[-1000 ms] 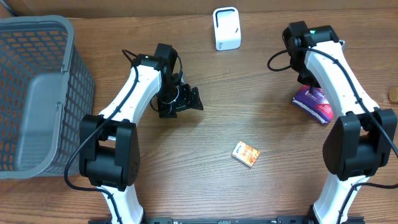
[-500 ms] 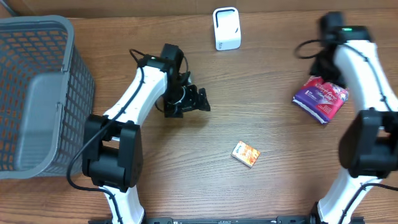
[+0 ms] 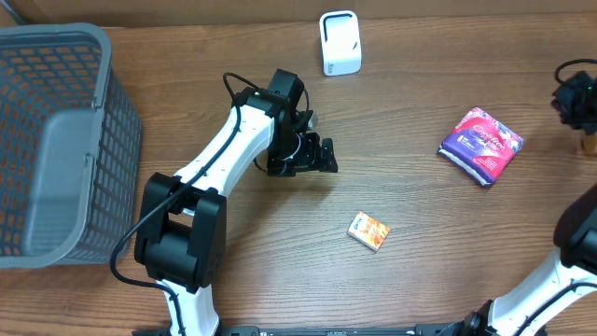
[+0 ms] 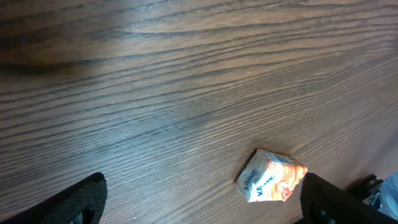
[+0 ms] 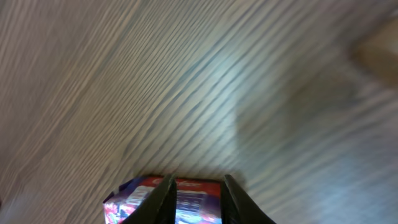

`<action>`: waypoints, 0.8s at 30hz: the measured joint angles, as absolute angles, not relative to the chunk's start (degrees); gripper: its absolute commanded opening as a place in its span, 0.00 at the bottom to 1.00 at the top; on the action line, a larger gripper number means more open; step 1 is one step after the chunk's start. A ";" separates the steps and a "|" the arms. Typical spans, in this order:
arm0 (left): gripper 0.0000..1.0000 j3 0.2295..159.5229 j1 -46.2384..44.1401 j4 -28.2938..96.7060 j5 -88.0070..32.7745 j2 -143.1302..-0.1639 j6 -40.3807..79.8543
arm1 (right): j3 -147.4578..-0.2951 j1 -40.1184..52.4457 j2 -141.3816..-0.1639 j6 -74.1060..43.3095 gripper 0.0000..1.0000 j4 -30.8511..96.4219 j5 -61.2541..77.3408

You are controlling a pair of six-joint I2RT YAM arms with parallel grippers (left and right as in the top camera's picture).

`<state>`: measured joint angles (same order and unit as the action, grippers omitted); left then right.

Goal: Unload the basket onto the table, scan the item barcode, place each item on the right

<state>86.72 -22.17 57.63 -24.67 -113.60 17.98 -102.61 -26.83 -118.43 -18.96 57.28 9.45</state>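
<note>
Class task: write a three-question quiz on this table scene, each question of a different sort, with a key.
1. True or false: the orange box lies in the basket.
2. Fill in: the left gripper has its jaws ____.
3. Where is the purple packet? A in the basket; B on the table, right of the box; C in the left gripper.
Key: 1 false; 2 open; 3 B.

Matt wood-grain table; glossy purple packet; grey plastic basket.
</note>
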 measured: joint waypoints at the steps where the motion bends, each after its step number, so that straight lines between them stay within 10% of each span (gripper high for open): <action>1: 0.92 86.72 -22.24 57.60 -24.69 -113.58 18.00 | -102.63 -26.48 -119.20 -18.70 0.22 57.12 10.15; 24: 0.94 86.72 -22.65 56.05 -24.67 -113.58 21.21 | -102.30 -4.82 -127.83 -8.14 0.09 79.07 33.30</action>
